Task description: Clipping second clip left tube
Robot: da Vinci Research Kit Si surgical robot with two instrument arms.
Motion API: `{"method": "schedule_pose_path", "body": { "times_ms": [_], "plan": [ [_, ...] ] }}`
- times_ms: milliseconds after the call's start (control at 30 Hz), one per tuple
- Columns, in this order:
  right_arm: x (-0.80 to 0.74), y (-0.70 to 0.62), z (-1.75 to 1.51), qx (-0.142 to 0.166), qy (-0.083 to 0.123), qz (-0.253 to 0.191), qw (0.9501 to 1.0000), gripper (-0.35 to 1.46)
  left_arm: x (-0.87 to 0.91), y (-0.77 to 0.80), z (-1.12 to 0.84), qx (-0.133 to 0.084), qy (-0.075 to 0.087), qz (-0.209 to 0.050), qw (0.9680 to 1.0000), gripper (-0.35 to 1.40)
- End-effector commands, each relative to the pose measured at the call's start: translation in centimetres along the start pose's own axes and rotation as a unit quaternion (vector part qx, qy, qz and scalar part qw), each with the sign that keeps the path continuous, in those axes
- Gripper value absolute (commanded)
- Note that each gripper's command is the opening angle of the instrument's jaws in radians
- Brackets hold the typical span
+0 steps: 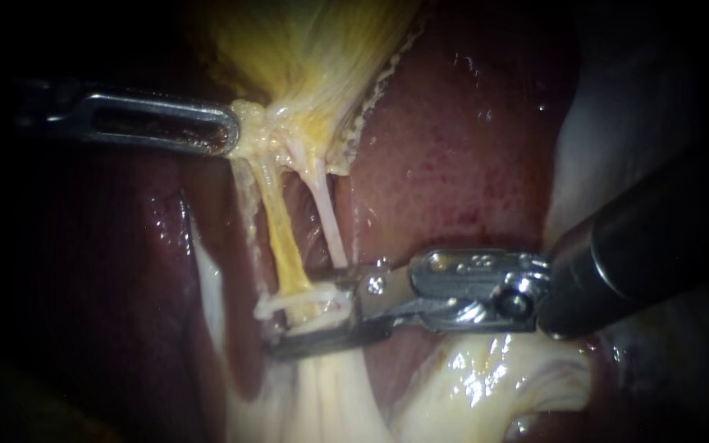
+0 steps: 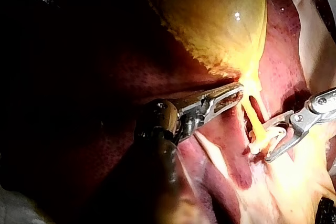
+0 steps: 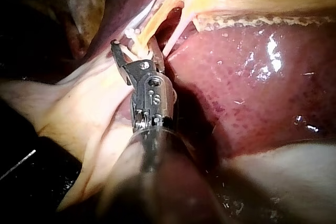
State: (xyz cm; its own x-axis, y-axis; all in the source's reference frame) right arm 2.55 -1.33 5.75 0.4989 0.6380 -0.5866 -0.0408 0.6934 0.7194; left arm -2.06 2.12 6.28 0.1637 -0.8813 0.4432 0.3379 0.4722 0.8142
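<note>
Dark surround at the edges, bright central light, wet glare

Legible text: the letters "is" on the right instrument

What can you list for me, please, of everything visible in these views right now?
gallbladder: one, yellow, above the tubes
liver: one, dark red, beside and behind the tubes
left tube: one, yellow, running down from the gallbladder's neck
right tube: one, pale pink, just beside the left tube
clip: one, white, across the left tube's lower end
pale tissue: one patch, whitish, below the clip
left instrument: one, silver jaws, shut on the gallbladder's neck
right instrument: one, silver jaws on a dark shaft, holding the clip around the left tube
</note>
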Motion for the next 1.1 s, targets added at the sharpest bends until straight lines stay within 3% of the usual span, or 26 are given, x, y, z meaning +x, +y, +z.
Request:
{"method": "schedule_pose_path", "body": {
  "times_ms": [33,333,500,600,800,1100],
  "plan": [
    [0.02,0.01,-0.02,-0.001,0.000,0.001,1.0000,0.42,0.00,0.00,0.00,-0.001,0.000,0.000,1.0000,-0.35],
    [0.13,0.08,-0.08,-0.002,0.015,0.007,0.9999,0.43,0.01,0.00,0.00,-0.001,0.000,-0.002,1.0000,-0.35],
    [0.14,0.08,-0.06,0.007,0.041,0.010,0.9991,0.43,0.01,0.00,0.00,-0.001,0.000,-0.002,1.0000,-0.35],
    [0.16,0.08,-0.03,0.022,0.067,0.036,0.9969,0.42,0.01,0.00,0.00,-0.001,0.000,-0.002,1.0000,-0.35],
    [0.19,0.08,0.04,0.066,0.111,0.093,0.9872,0.42,0.02,0.01,0.01,-0.001,0.000,-0.002,1.0000,-0.35],
    [0.23,-0.05,0.05,0.094,0.122,0.115,0.9813,0.44,0.02,0.02,0.01,-0.001,0.000,-0.002,1.0000,-0.35]
  ]
}}
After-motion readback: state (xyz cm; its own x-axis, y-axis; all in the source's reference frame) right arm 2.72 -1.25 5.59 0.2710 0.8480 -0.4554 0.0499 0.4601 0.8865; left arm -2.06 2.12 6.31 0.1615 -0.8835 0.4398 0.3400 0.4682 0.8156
